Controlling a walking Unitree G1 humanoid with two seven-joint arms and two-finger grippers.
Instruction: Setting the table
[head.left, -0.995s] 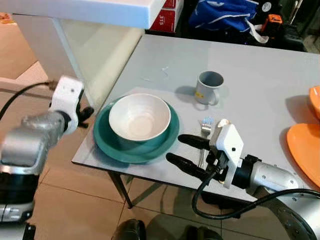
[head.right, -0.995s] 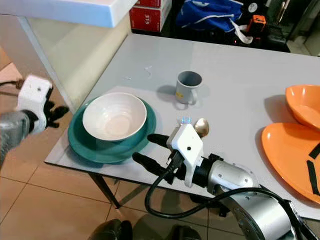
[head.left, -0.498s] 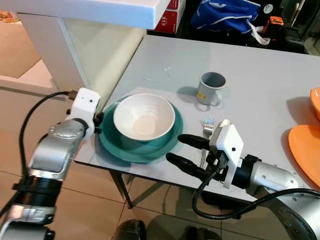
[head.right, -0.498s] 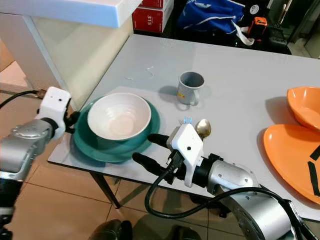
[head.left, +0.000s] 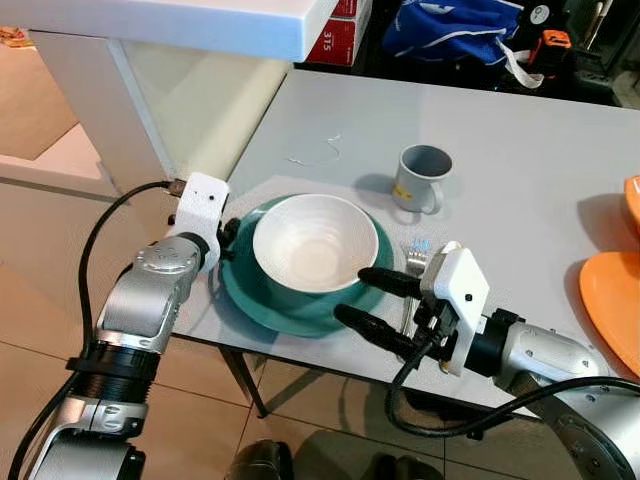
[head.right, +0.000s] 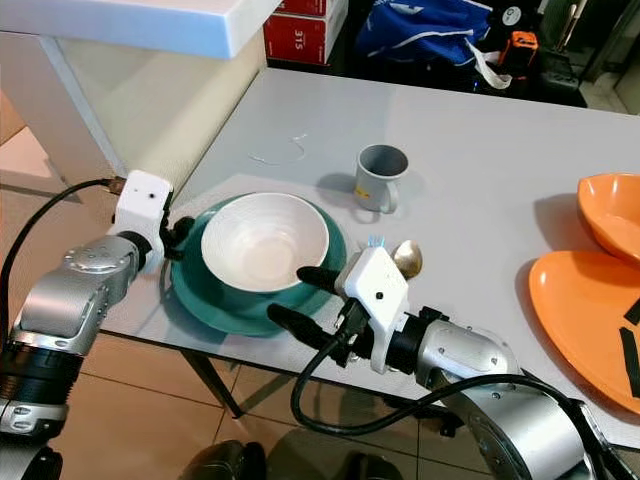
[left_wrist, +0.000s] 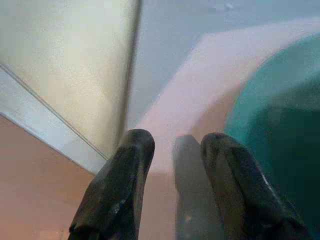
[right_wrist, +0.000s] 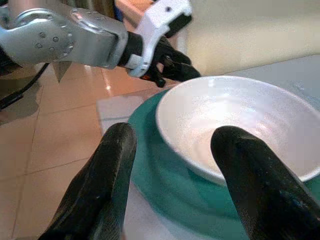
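— What did the scene look like, biggest things first?

— I had the grey table (head.left: 520, 150) in front of me, with a teal plate (head.left: 250, 290) near its front left corner and a white bowl (head.left: 315, 243) sitting in the plate. Behind them stood a grey mug (head.left: 420, 176), upright, well apart from the plate. At the table's right edge I saw an orange plate (head.right: 585, 320) and an orange bowl (head.right: 610, 205) behind it.

— And the arms?

— My left pincer (left_wrist: 175, 165) was at the plate's left rim, its fingers spread a little, holding nothing; whether it touched the rim I couldn't tell. My right pincer (head.left: 352, 298) was at the plate's front right edge, fingers wide apart, one over the rim by the bowl, gripping nothing.

— Any cutlery?

— A fork (head.left: 415, 252) and a spoon (head.right: 405, 257) lay side by side just right of the plate, partly hidden behind my right wrist.
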